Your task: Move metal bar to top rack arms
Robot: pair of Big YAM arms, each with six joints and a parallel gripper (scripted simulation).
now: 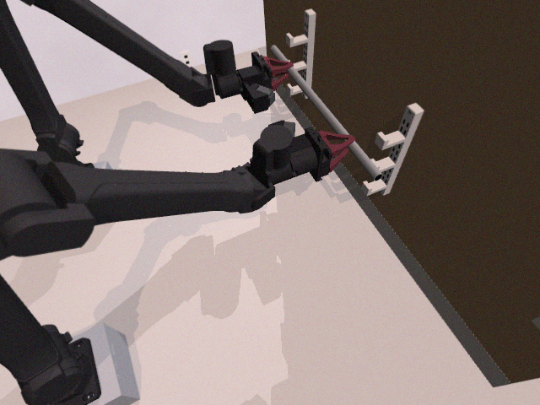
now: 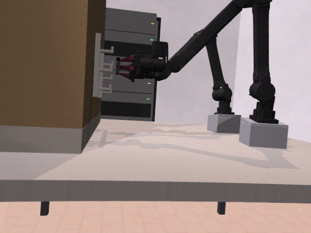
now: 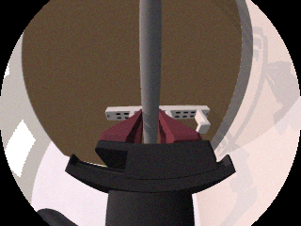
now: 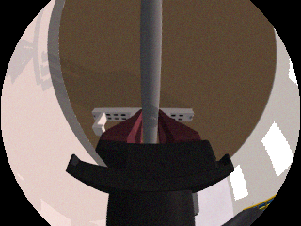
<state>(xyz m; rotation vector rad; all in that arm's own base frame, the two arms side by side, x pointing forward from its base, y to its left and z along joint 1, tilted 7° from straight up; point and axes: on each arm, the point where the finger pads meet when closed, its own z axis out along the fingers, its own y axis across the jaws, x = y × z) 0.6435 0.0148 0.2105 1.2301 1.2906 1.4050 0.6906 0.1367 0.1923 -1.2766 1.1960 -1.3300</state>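
The grey metal bar (image 1: 322, 109) (image 2: 118, 59) (image 3: 150, 56) (image 4: 150, 56) is in the air in front of the wall rack's arm tips, resting on none of them. In the exterior view its near end is lower than the near top rack arm (image 2: 106, 50) and higher than the middle one. The other top rack arm (image 1: 297, 40) is on the far upright. My left gripper (image 1: 289, 69) (image 3: 150, 112) is shut on the bar near its near end. My right gripper (image 1: 350, 144) (image 4: 150, 113) is shut on the bar nearer its far end.
The near upright (image 1: 405, 135) and far upright (image 1: 309, 52) stand on the dark wall panel (image 1: 471, 196). Middle and bottom rack arms jut out below the top pair. The table top (image 1: 348, 326) lies below both arms. A server cabinet (image 2: 130, 20) stands in the background.
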